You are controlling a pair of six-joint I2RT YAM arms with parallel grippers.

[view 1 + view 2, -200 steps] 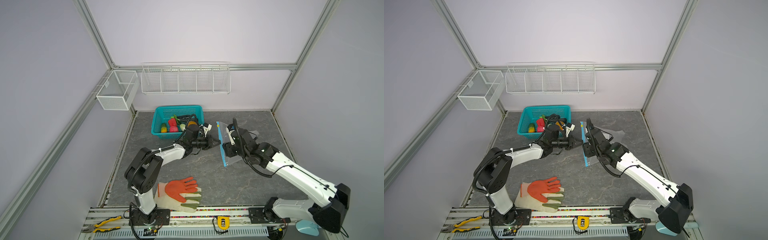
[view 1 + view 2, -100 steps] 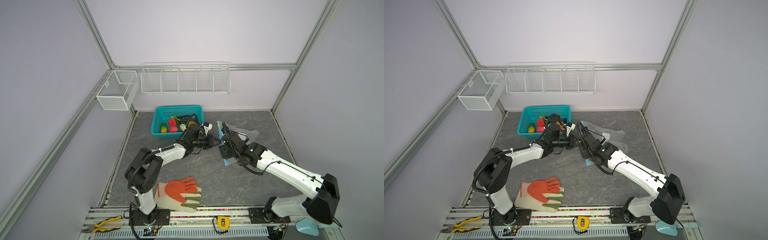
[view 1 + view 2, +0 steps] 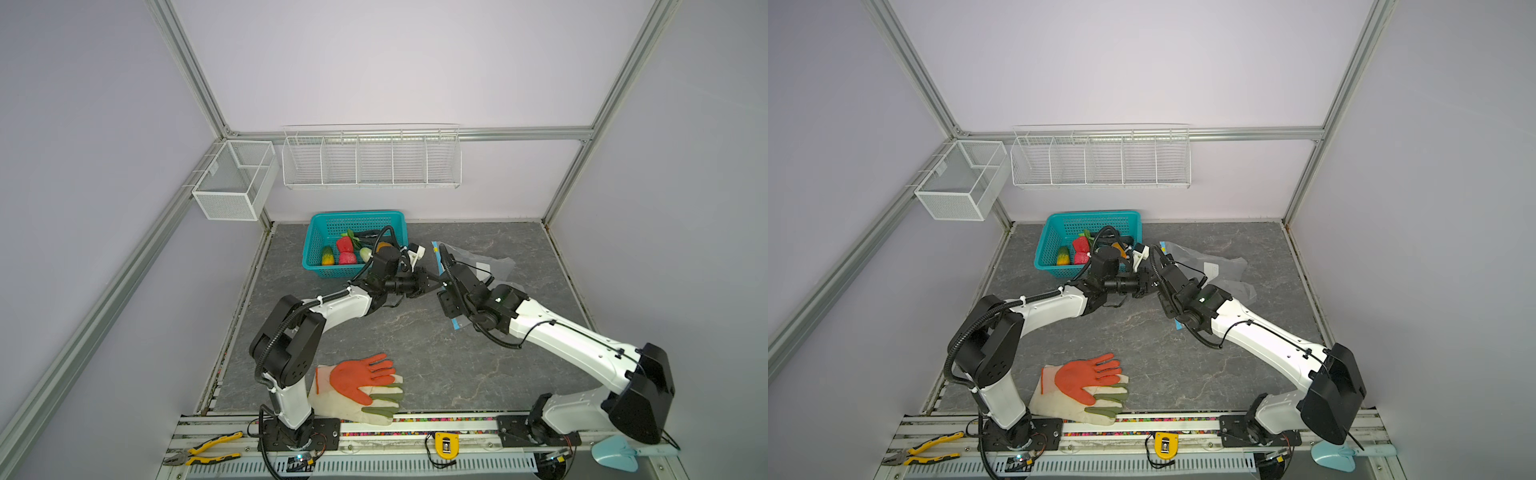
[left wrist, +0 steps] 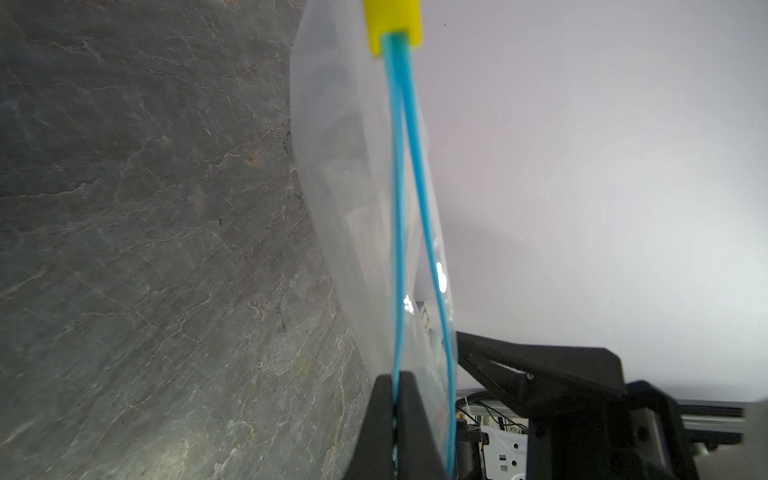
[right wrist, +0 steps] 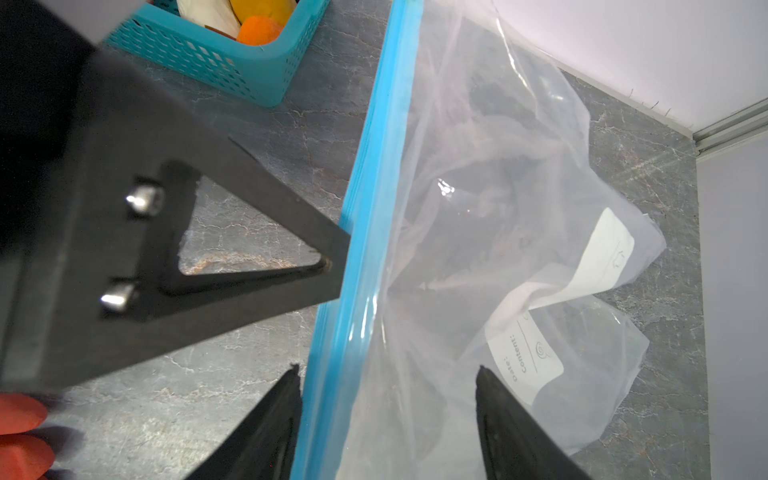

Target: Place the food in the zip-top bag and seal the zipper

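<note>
1. The left gripper (image 4: 395, 388) pinches the thin blue zipper strip (image 5: 374, 187) of the clear plastic bag (image 5: 478, 208), beside the teal basket (image 3: 357, 216).
2. The right gripper (image 5: 388, 370) is spread.
3. This looks like the bag-opening step; next it should pinch the strip's other side.

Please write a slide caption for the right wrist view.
Left end effector pinches the zipper of the bag; open right end effector straddles that edge; food lies in the basket.

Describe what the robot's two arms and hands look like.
The left arm and right arm have smooth white shells, bulky black joints and black cables looping alongside, fixed with white ties. The left hand and right hand are matte black, each with two flat, tapering fingers; silver screws show on the left one.
</note>
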